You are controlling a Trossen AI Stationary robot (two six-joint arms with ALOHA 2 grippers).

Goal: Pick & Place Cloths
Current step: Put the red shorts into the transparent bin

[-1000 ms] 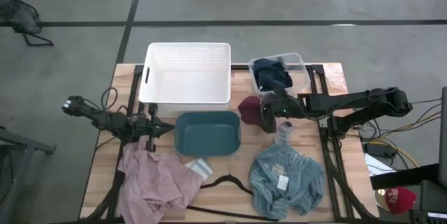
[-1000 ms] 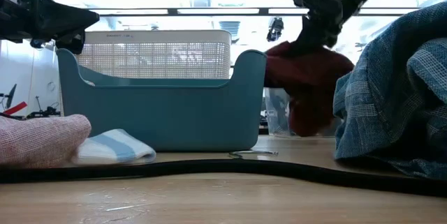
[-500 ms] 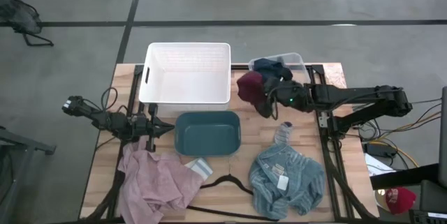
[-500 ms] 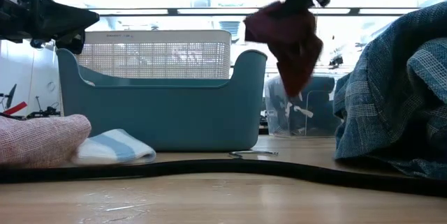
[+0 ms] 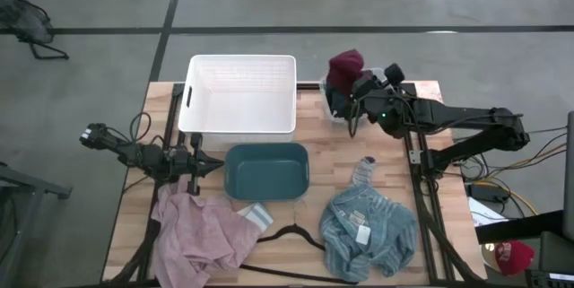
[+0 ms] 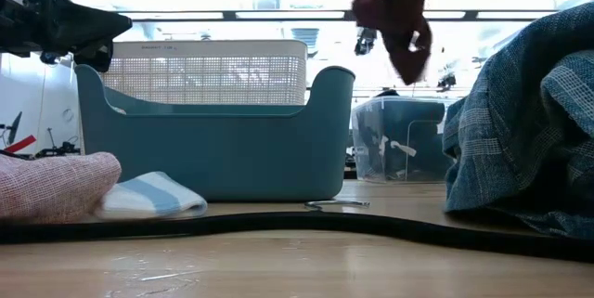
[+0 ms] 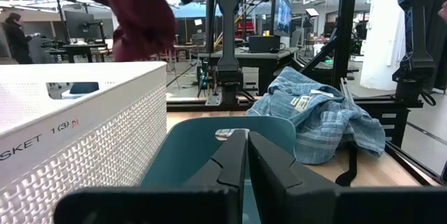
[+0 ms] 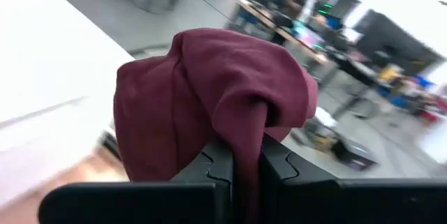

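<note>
My right gripper point(image 5: 355, 82) is shut on the maroon cloth point(image 5: 343, 66), up in the air over the clear bin point(image 6: 399, 140) at the table's far right. The navy cloth point(image 5: 341, 101) lies in that bin. The pale pink cloth point(image 5: 199, 234) lies spread at the near left. The light blue striped cloth point(image 5: 369, 227), white tag up, lies at the near right. A small striped sock point(image 5: 255, 214) rests before the teal bin point(image 5: 266, 170). My left gripper point(image 5: 199, 164) hovers shut just left of the teal bin, above the pink cloth's far edge. My right gripper pinches a bunched fold of the maroon cloth point(image 8: 241, 123) between its two fingers point(image 8: 218, 165); how many layers, I cannot tell. The cloth point(image 6: 401, 19) is lifted clear and hangs slack below the gripper, above the clear bin.
The white basket point(image 5: 239, 93) stands at the far edge, left of the clear bin. A black wire hanger point(image 5: 296, 234) lies along the near edge between the pink and blue cloths. Bare wood shows between the teal bin and the blue cloth.
My right gripper has carried the maroon cloth up and toward the far edge, from beside the teal bin's right end to above the clear bin. The cloth has stayed in the shut fingers and swung as it rose.
</note>
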